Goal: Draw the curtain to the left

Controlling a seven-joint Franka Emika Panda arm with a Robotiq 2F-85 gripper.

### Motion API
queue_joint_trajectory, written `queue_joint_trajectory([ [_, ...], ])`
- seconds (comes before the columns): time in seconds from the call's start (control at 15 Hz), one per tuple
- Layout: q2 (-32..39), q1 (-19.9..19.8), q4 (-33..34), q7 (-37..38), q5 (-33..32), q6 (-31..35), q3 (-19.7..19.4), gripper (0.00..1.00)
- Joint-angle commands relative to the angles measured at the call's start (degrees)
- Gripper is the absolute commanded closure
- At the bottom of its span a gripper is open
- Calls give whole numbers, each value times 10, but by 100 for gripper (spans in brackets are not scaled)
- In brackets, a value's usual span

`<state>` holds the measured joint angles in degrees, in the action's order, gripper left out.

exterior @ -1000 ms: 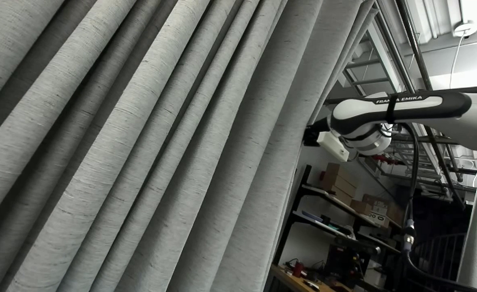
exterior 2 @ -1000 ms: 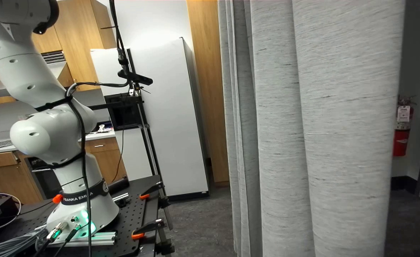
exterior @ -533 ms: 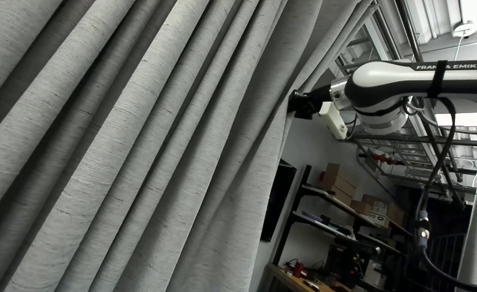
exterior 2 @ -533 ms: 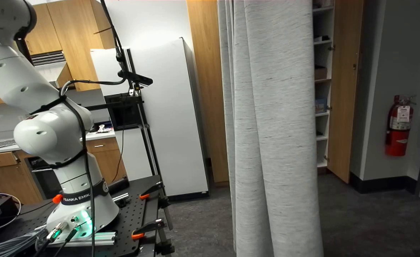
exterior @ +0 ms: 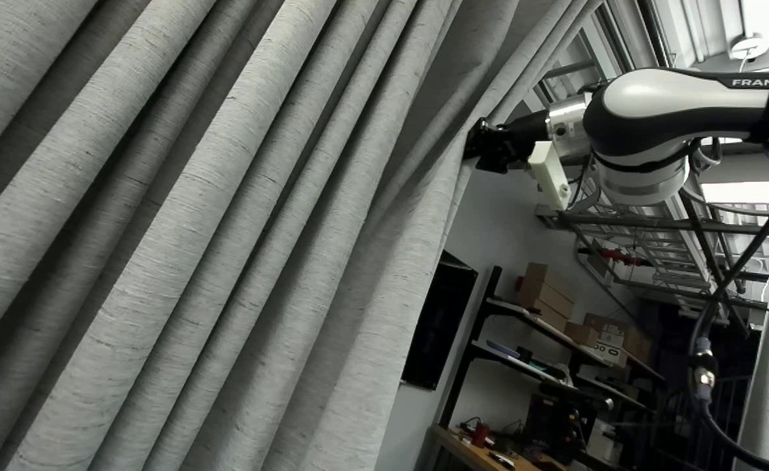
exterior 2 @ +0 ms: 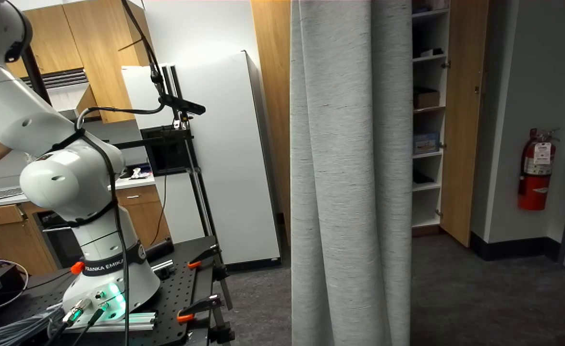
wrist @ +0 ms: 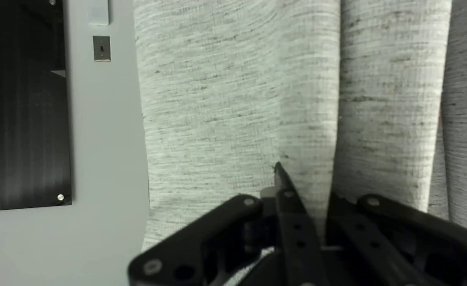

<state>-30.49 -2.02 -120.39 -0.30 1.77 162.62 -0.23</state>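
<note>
The light-grey curtain hangs in long pleats and shows in both exterior views (exterior: 227, 229) (exterior 2: 345, 168). It also fills much of the wrist view (wrist: 209, 99). My gripper (exterior: 473, 142) is at the curtain's free edge in an exterior view, with creases pulled toward it. In the wrist view the gripper (wrist: 309, 198) is shut on a fold of the curtain. One finger (wrist: 293, 210) lies in front of the fold; the other finger's tip is hidden by cloth. The gripper is out of frame in the exterior view that shows the robot base (exterior 2: 112, 274).
A black wall panel (exterior: 438, 320), shelves (exterior: 528, 314) with boxes and a wooden table (exterior: 456, 445) stand beyond the curtain edge. A cupboard with an open door (exterior 2: 460, 120) and a red fire extinguisher (exterior 2: 534, 178) are behind it. A tall white fridge (exterior 2: 225, 158) stands near the base.
The gripper has moved up and left with the curtain in an exterior view. The curtain edge has shifted left in both exterior views, uncovering the black panel, cupboard and more of the extinguisher.
</note>
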Motion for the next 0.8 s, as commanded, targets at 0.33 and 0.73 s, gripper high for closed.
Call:
queue_joint_trajectory([
  [0.33,-25,-31,-61,115,-33,-40,105,100],
  [0.73,-48,3,-66,139,-20,-37,141,100],
])
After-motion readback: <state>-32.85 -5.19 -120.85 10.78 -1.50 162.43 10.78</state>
